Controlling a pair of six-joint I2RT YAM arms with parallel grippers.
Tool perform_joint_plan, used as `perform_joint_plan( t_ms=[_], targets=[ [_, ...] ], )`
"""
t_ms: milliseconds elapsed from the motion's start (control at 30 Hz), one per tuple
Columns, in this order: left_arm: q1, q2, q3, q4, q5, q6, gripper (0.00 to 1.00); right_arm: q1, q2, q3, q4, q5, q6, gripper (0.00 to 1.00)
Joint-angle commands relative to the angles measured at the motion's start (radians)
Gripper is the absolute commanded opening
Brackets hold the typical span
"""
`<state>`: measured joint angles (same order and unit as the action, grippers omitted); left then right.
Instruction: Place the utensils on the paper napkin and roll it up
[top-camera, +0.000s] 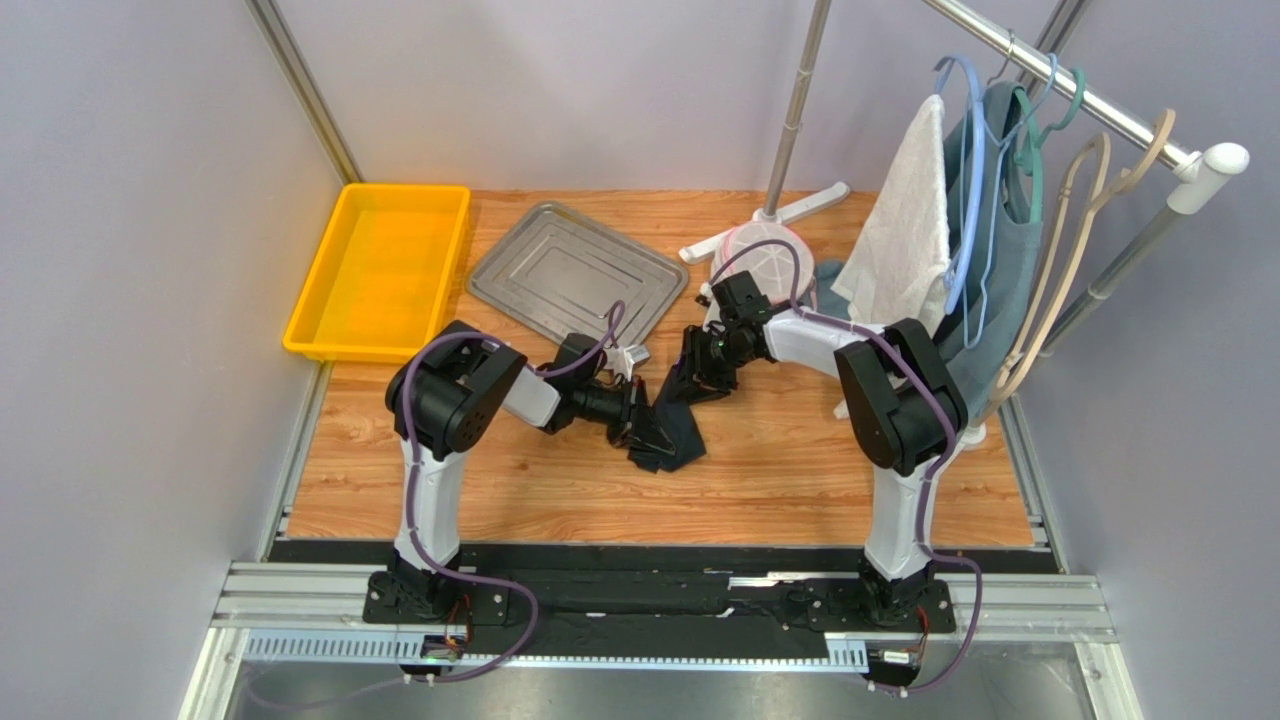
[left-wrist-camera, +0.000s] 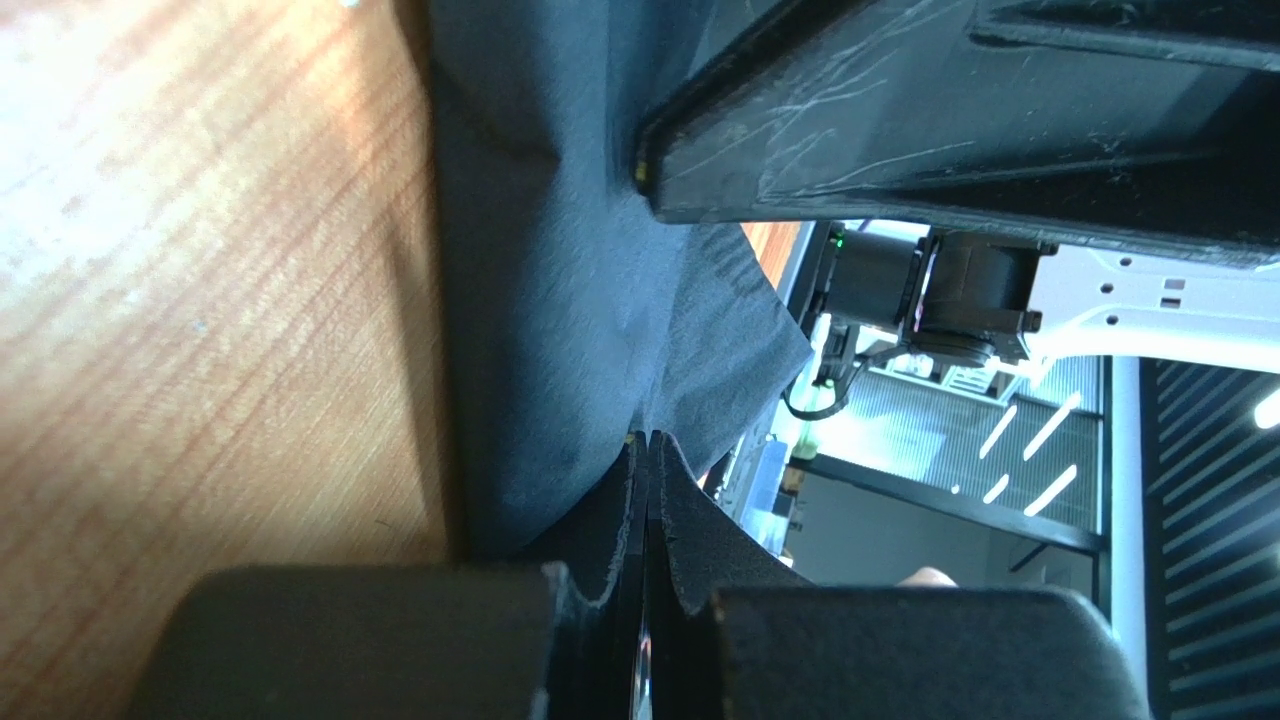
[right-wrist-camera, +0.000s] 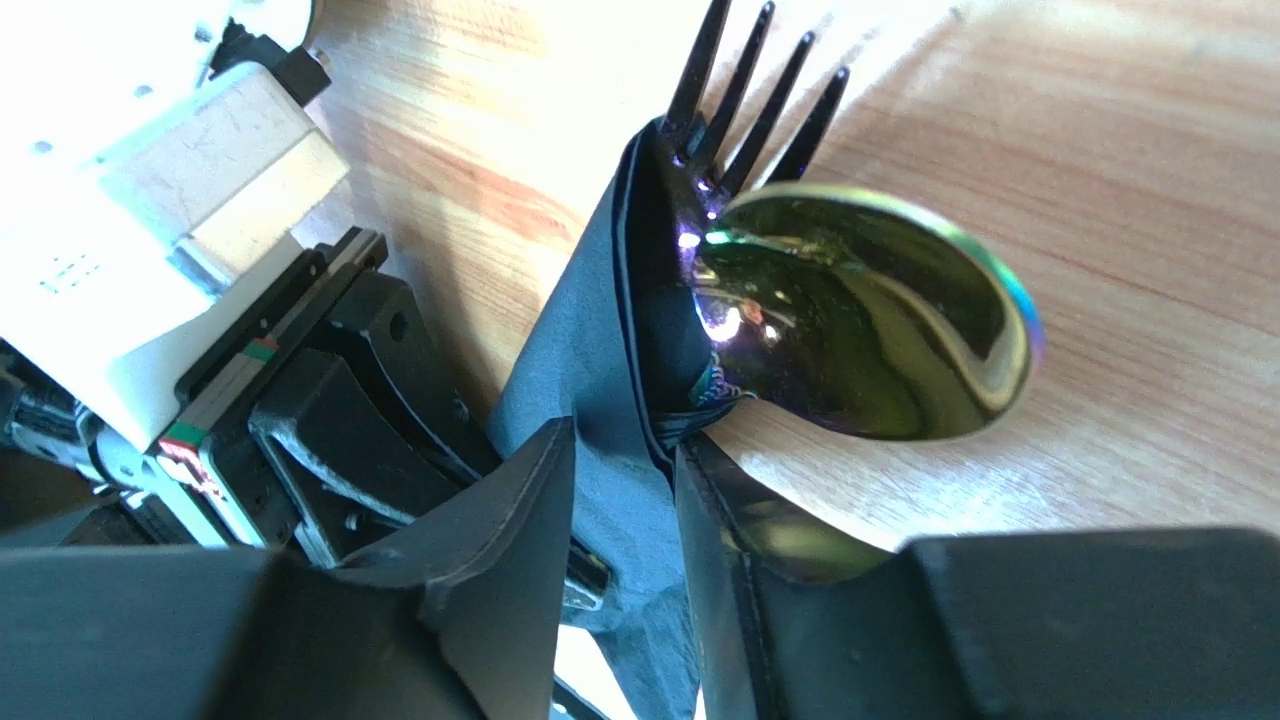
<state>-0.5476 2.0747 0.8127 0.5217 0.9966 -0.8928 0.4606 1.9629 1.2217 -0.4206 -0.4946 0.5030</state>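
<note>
Clutter first, all placed off the tray (top-camera: 571, 273), which is grey metal, sits diagonal and lies toward the far side of the table (top-camera: 796, 465).
- yellow bin (top-camera: 379, 270): just beside the tray's left corner.
- clothes rack (top-camera: 793, 113): its foot stands just right of the tray.
- white towel (top-camera: 905, 225) and teal garment (top-camera: 1004, 263): on hangers (top-camera: 1074, 195) further right, well apart from the tray.
- right arm (top-camera: 819, 342): lies close against the rack foot and the towel's lower hem in the top view. Contact unclear.
- cable (top-camera: 601, 338) of the left arm: loops over the tray's near edge.

napkin (top-camera: 688, 432): black, bunched into a narrow bundle on the wood just off the tray's near-right corner. The fork (right-wrist-camera: 706, 177) tines and spoon (right-wrist-camera: 857, 338) bowl stick out of one end. The bowl lies over the fork's neck, off the wood.

left gripper (left-wrist-camera: 649, 458): jaws pressed together, napkin edge pinched in the tips.
right gripper (right-wrist-camera: 624, 435): jaws part-spread astride the wrapped end, one finger touching the fold. Can't tell if it's actually squeezing.

Surface is a wood-grain top, with a black and aluminium rail (top-camera: 661, 593) along the near edge. The room has plain grey walls (top-camera: 135, 225) and aluminium frame posts (top-camera: 301, 83) at the corners.
</note>
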Motion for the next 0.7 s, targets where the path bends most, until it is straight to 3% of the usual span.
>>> perform_joint_plan(
  t_ms=[0,133,167,333,433,500,667],
  targets=[
    [-0.005,0.048,-0.004,-0.043,-0.177,0.066,0.0,0.018,0.056,0.015,-0.027,0.137,0.003,0.35],
    [-0.003,0.05,0.005,-0.055,-0.181,0.071,0.0,0.023,0.077,0.018,-0.046,0.143,0.003,0.15],
    [-0.003,0.048,0.008,-0.06,-0.181,0.071,0.0,0.021,0.08,0.022,-0.056,0.139,-0.004,0.0],
    [-0.003,0.002,0.034,-0.094,-0.176,0.1,0.04,0.015,0.059,0.048,-0.063,0.085,-0.052,0.0],
    [-0.002,-0.074,0.058,-0.173,-0.177,0.156,0.22,0.006,0.013,0.048,-0.046,0.05,-0.081,0.0],
    [0.001,-0.16,0.071,-0.266,-0.182,0.211,0.27,0.003,-0.008,0.045,-0.032,0.036,-0.095,0.0],
    [0.031,-0.355,0.112,-0.501,-0.19,0.324,0.51,-0.005,-0.051,0.035,0.002,-0.062,-0.116,0.0]
  ],
)
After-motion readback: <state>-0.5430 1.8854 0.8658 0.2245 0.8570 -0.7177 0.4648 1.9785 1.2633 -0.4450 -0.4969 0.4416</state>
